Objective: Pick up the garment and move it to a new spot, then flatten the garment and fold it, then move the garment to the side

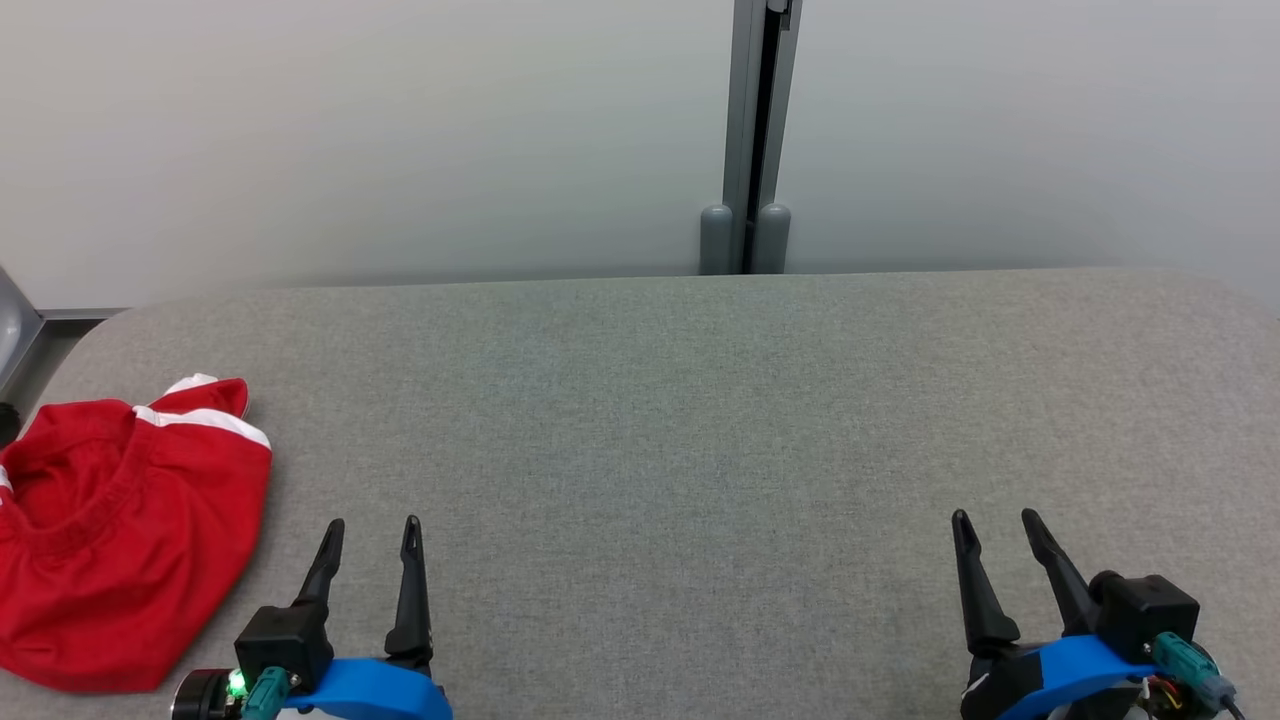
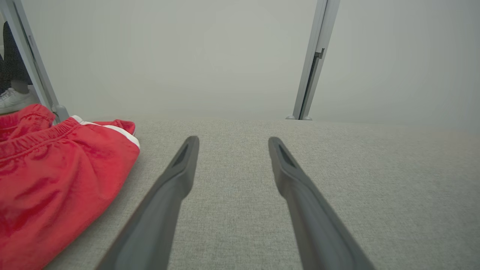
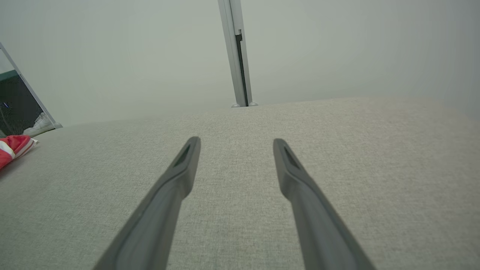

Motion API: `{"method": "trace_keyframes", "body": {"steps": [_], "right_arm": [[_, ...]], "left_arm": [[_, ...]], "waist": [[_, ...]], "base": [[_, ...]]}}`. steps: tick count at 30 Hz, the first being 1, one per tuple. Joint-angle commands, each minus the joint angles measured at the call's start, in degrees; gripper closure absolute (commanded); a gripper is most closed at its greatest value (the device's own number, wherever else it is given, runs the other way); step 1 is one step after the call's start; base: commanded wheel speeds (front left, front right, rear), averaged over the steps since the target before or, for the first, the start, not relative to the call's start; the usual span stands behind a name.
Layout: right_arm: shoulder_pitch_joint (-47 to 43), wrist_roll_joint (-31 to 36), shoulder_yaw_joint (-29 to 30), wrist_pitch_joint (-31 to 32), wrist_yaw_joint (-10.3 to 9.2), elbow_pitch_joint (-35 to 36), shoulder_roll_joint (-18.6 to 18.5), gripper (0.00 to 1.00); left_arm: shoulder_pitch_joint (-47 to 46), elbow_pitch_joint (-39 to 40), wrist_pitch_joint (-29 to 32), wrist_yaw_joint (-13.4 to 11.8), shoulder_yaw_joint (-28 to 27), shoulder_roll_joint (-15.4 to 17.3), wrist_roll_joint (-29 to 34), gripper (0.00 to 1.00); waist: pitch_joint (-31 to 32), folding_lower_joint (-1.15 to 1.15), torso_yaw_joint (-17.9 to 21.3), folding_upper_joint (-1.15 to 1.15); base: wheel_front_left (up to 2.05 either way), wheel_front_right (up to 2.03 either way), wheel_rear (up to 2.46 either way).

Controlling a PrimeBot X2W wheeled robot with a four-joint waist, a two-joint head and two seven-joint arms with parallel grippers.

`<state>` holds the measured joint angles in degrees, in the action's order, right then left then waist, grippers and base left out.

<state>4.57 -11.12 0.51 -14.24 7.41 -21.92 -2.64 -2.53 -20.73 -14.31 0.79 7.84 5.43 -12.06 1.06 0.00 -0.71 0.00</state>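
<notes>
My left gripper (image 1: 375,522) and right gripper (image 1: 996,515) stand wide and empty, and the red garment (image 1: 120,530) lies bunched at the left edge of the table (image 1: 650,400), so my shallow pinch may catch one layer or push it off.

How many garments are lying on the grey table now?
1. The red garment lies crumpled at the table's left edge, beside the left tool; more could lie beyond that edge.
</notes>
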Motion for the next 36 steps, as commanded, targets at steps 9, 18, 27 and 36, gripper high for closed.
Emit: {"method": "trace_keyframes", "body": {"steps": [9, 18, 27, 36], "right_arm": [[0.9, 2.1, 0.5, -0.9, 0.14, -0.6, -0.4, 0.00], [0.7, 2.0, 0.4, -0.9, 0.14, -0.6, -0.4, 0.00], [-1.0, 3.5, 1.7, -0.4, 0.14, 0.0, -0.4, 0.00], [-1.4, 4.3, 3.2, 0.0, 0.11, 0.9, -0.4, 0.00]], "left_arm": [[0.0, -0.4, -0.9, -0.7, 0.1, 0.2, 0.6, 0.00], [0.0, -0.7, -0.9, -0.9, 0.3, 0.5, -0.1, 0.00], [-0.9, -1.1, -0.8, -0.6, 1.4, 0.5, 0.0, 0.00], [-0.9, -0.6, -0.7, -1.0, 2.3, 0.9, 0.4, 0.00]], "waist": [[0.1, 0.00, -0.1, 0.00], [0.1, 0.00, -0.1, 0.00], [0.4, 0.00, -3.8, 0.00], [0.1, 0.00, -13.7, 0.00]], "base": [[0.00, 0.00, 0.00], [0.00, 0.00, 0.00], [0.00, 0.00, 0.00], [0.00, 0.00, 0.00]]}}
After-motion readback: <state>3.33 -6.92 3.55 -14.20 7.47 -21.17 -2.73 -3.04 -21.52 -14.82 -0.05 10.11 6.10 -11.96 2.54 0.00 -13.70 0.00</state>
